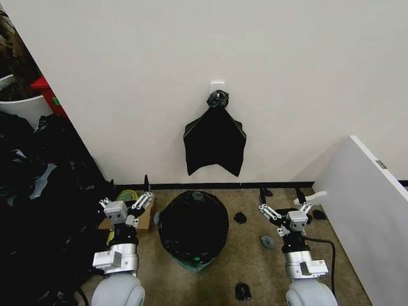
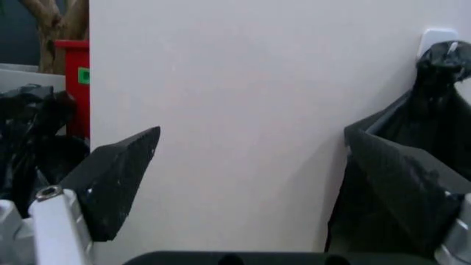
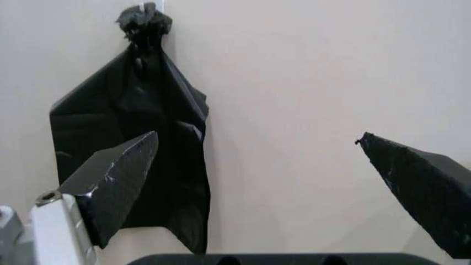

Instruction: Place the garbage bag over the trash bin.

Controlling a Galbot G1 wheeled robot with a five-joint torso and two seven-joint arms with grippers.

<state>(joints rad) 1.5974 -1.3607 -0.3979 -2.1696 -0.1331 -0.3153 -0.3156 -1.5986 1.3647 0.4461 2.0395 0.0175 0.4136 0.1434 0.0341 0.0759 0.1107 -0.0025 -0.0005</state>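
White wall [image 1: 127,95] across the far side, heap of black plastic [image 1: 38,210] piled on the left. Centre floor, the trash bin [image 1: 193,231] stands wrapped in the garbage bag [image 1: 191,217]. Above it a flat black bundle [image 1: 215,143] hangs from a hook. Left gripper [image 1: 127,205] and right gripper [image 1: 285,209] flank the bin, both spread wide, grasping nothing.

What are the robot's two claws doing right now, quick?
Left gripper: jaws open, holding nothing, left of the trash bin.
Right gripper: jaws open, holding nothing, right of the bin.
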